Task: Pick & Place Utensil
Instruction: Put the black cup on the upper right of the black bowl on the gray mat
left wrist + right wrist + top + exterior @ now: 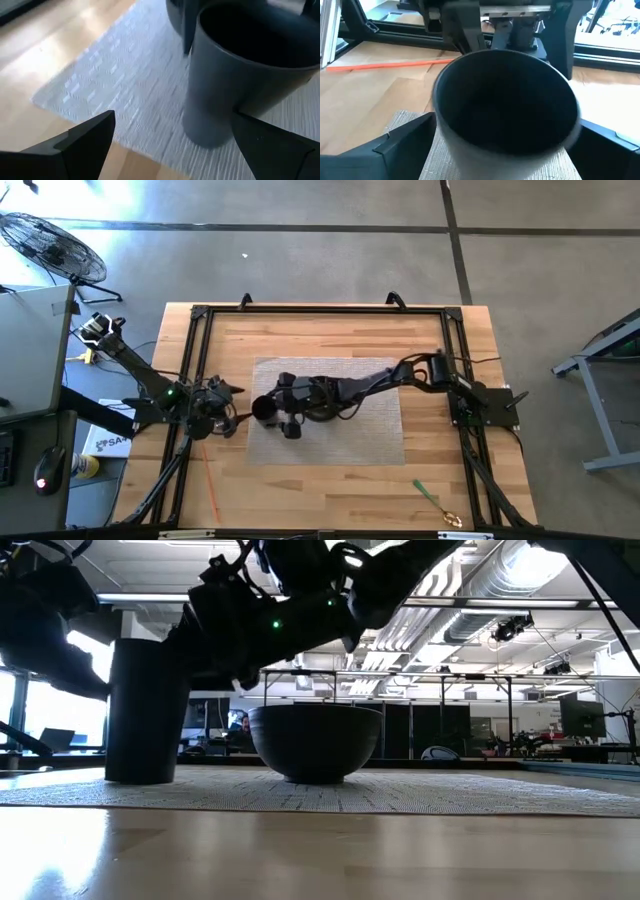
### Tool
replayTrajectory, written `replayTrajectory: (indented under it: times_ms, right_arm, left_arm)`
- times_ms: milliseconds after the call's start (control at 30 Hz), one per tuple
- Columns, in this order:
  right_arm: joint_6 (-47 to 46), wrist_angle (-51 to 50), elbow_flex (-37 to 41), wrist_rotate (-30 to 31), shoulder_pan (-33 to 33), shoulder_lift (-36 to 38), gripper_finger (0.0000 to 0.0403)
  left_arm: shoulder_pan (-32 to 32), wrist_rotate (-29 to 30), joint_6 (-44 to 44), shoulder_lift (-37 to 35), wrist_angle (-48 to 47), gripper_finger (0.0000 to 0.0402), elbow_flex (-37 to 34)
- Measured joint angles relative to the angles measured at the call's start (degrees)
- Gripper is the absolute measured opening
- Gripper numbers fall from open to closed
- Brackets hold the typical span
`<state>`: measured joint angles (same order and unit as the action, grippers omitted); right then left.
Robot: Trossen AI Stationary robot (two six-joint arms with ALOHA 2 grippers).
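Note:
A dark cup (265, 408) stands upright on the grey woven placemat (370, 435), with a dark bowl (315, 740) beside it on the mat. My right gripper (507, 125) reaches in from the table's right, open, one finger on either side of the cup (505, 110). My left gripper (172, 125) is open at the mat's left edge, close to the cup (240, 75). A green-handled utensil with a gold head (435, 500) lies on the wood at the near right, far from both grippers. My right gripper's fingers (405, 142) stand level beside the cup's wall (445, 140), high on it; I cannot tell whether they touch it. My left gripper has one fingertip (250, 130) close to the cup's upper wall; I cannot tell whether it touches. The cup's base is on the mat.
An orange stick (210, 485) lies on the wood at the near left. A black frame (320, 310) runs around the table top. Bare wood shows along the near edge (330, 500).

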<state>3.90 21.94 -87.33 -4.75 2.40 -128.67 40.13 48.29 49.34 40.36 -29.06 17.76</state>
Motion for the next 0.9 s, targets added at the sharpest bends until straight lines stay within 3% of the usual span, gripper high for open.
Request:
replayTrajectory:
  times_ms: [200,667,733,900]
  right_arm:
    - [-1.48,6.16,0.01,0.16,-0.1,-1.49,0.0398]
    - [-3.76,2.16,0.17,1.28,0.23,0.71,0.0345]
    - [-2.36,-1.78,0.17,3.01,0.55,3.65,0.0345]
    - [2.5,-11.9,0.02,14.56,2.04,12.89,0.0343]
  left_arm:
    - [-0.02,0.79,-0.02,0.02,-0.15,0.0389,0.0]
    - [-0.02,-1.79,0.02,-0.02,-2.36,0.0389,0.58]
    - [-0.02,-3.85,0.28,-0.04,-3.66,0.0389,1.61]
    - [0.01,-5.81,0.22,-0.04,-4.27,0.0389,2.89]
